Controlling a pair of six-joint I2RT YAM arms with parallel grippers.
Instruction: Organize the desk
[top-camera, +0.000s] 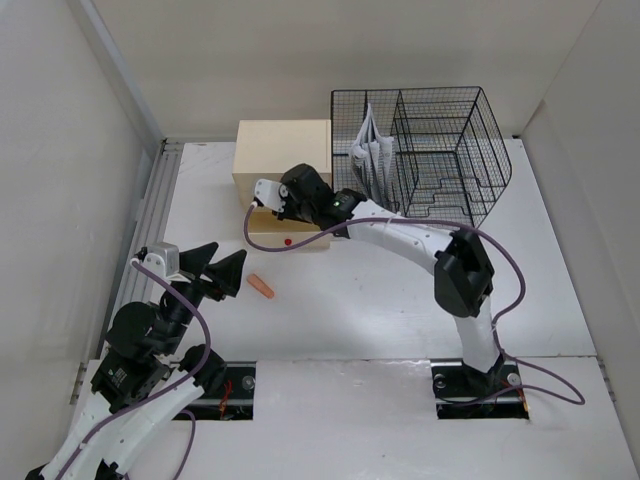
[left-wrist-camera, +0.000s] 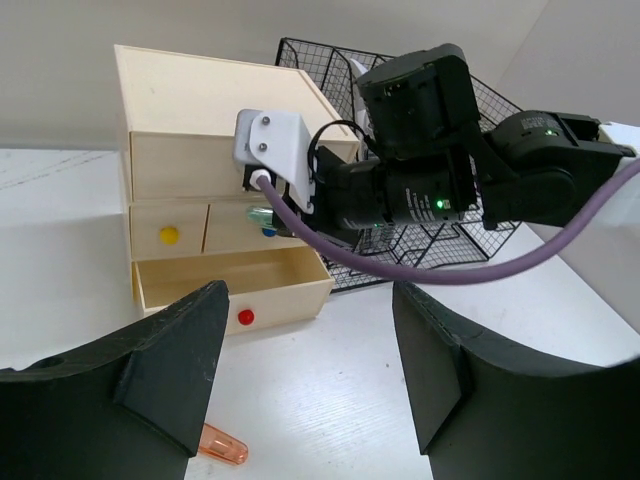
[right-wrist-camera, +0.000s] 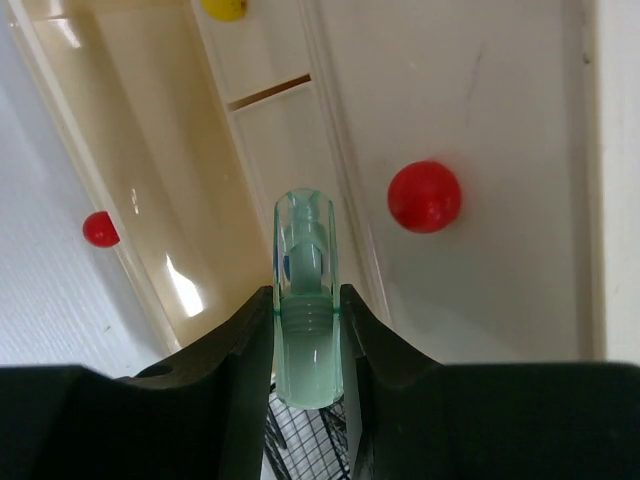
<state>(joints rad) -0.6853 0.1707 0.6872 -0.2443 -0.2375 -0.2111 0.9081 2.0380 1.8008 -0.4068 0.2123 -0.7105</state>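
Right gripper (right-wrist-camera: 305, 300) is clamped on a green tube (right-wrist-camera: 305, 262), its tip sticking out past the jaws toward the drawer box (left-wrist-camera: 200, 110). The bottom drawer (left-wrist-camera: 230, 285) is pulled out just below. Tube looks light, stiff and slick, so the ribbed band is the best hold. Left gripper (left-wrist-camera: 308, 335) is wide open and holds nothing, with an orange tube (left-wrist-camera: 222, 443) beneath the jaws. The desk (top-camera: 380, 300), rigid and flat, lies under both.

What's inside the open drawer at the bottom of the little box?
Only a bare, shiny floor shows in the drawer. Its back part is hidden under the box, and one end is covered by the fingers holding a green tube.
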